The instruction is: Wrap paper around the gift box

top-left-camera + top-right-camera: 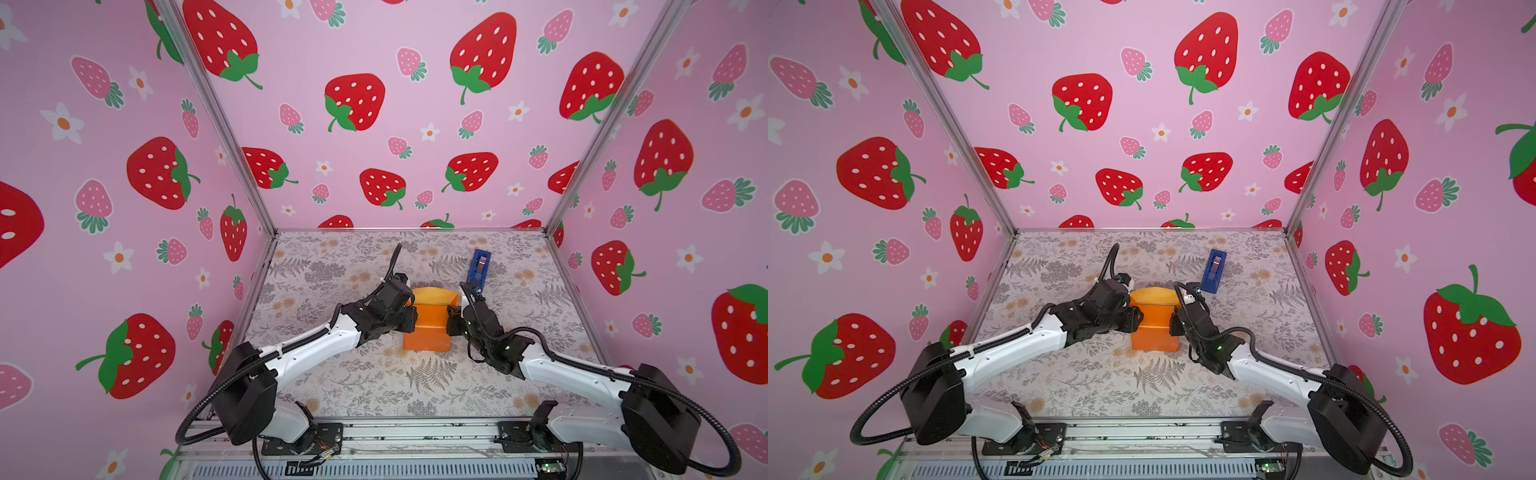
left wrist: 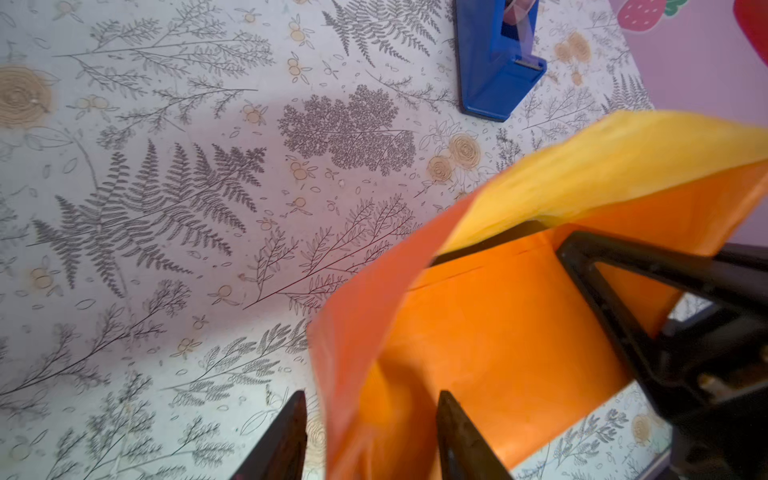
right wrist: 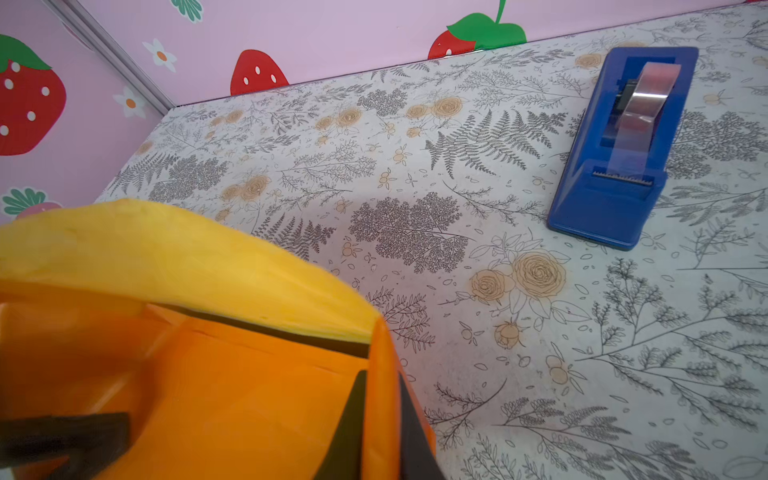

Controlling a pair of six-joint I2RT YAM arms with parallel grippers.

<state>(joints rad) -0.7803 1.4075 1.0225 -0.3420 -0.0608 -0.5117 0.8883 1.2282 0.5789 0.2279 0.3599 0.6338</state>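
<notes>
The right pincer (image 3: 380, 378) is closed to a narrow slit and pinches a raised fold of the paper (image 3: 232, 399), glossy orange side out, at the bundle's right edge. The left pincer (image 2: 371, 399) stands about half open. The paper's raised left edge passes between its two dark fingers (image 2: 291, 432) without being clamped, so it has hold of nothing.

In both top views the two pincers face each other across the orange bundle, the left pincer (image 1: 409, 320) touching its left side and the right pincer (image 1: 451, 322) its right side. The gift box (image 3: 266, 326) is almost wholly hidden. Only a thin dark strip shows between the orange sheet over its top and a pale yellow flap curling up at the far side. It sits at the middle of the table (image 1: 332, 374), directly between the pincers and equally near both arms.

The paper (image 1: 428, 332) runs from the near table surface up and over the box, so its unfinished ends face left and right, towards each pincer. Folding those ends inward looks like the next step, and the left pincer would have to close first.

A blue tape dispenser (image 1: 478, 266) stands apart on the far right, nearer the right arm.
</notes>
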